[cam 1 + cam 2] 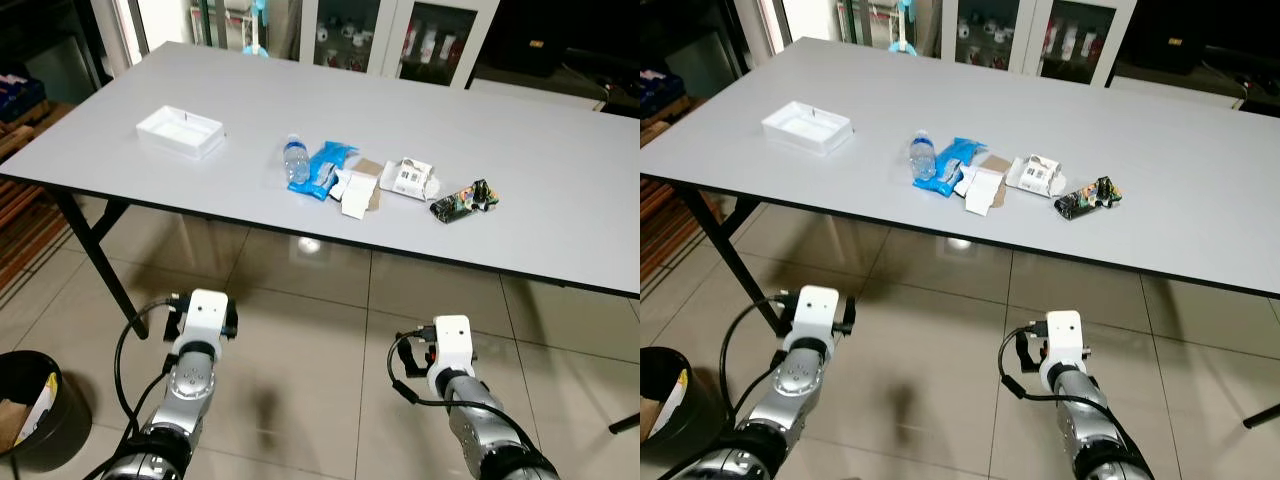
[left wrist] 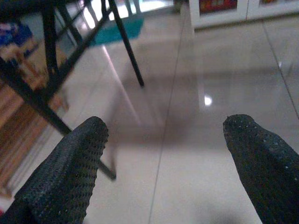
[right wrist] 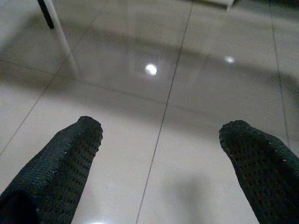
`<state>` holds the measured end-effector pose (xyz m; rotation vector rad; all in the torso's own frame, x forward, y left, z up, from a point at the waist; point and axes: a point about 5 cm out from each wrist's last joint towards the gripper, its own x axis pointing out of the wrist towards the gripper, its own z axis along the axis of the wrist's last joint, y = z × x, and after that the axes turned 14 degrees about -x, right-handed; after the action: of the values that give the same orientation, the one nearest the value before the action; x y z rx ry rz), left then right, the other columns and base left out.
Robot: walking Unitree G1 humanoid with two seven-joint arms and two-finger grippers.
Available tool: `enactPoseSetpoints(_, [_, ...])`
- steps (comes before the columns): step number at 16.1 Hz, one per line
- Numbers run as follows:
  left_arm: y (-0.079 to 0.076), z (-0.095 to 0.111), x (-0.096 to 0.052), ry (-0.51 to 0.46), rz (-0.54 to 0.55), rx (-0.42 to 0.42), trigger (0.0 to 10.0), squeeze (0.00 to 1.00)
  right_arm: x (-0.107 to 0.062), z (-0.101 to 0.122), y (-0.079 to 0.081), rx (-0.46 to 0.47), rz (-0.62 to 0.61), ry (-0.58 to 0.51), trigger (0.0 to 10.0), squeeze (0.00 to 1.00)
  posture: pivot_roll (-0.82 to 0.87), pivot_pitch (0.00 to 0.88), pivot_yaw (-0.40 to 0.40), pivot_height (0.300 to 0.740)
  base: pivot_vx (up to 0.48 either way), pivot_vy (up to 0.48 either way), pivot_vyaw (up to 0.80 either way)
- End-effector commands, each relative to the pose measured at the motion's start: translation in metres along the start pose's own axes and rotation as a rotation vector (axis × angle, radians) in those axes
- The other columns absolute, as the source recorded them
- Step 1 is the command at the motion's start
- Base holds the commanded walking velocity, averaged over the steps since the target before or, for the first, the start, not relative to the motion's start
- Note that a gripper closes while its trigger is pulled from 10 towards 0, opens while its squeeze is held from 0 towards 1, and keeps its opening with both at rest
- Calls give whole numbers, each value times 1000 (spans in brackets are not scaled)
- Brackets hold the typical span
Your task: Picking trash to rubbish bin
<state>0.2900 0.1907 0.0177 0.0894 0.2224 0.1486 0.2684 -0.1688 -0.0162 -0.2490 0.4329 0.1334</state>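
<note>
Trash (image 1: 385,183) on table (image 1: 560,150), both grippers — left (image 2: 163,135), right (image 3: 161,135) — low, spread wide

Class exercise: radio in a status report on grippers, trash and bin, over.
Left gripper and right gripper open, empty, low over the floor. Trash pile on the table, untouched. Bin on the floor, robot's left. Nothing blocking.

On the grey table (image 1: 520,130), well beyond and above our two pincers, we saw the trash in a row: a clear plastic bottle (image 1: 296,161) lying down, a blue wrapper (image 1: 330,168) touching it, white and brown papers (image 1: 357,188), a crumpled white carton (image 1: 410,178), and a dark wrapper (image 1: 464,201). The black rubbish bin (image 1: 35,410) stood on the floor, left of our left pincer (image 2: 163,140).
</note>
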Motion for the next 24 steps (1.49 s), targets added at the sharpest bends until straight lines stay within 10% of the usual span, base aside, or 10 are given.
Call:
enactPoseSetpoints(1, [2,6,-2,-55,4,10,10000,0,-1,9,-11,-14,-57,-67,10000,0,-3,37,-86,740,0,0,0])
enactPoseSetpoints(11, [-28,141,2,-516,-158,-68,10000,0,-7,156,-50,-26,-302,-570,10000,0,4,0,-86,740,0,0,0])
enactPoseSetpoints(19, [-40,150,32,-389,-155,-110,10000,0,7,170,-17,30,-213,-519,10000,0,1,0,-93,740,0,0,0])
enactPoseSetpoints(24, [-41,151,30,-411,-167,-101,10000,0,8,188,-38,26,-277,-555,10000,0,12,0,-103,740,0,0,0])
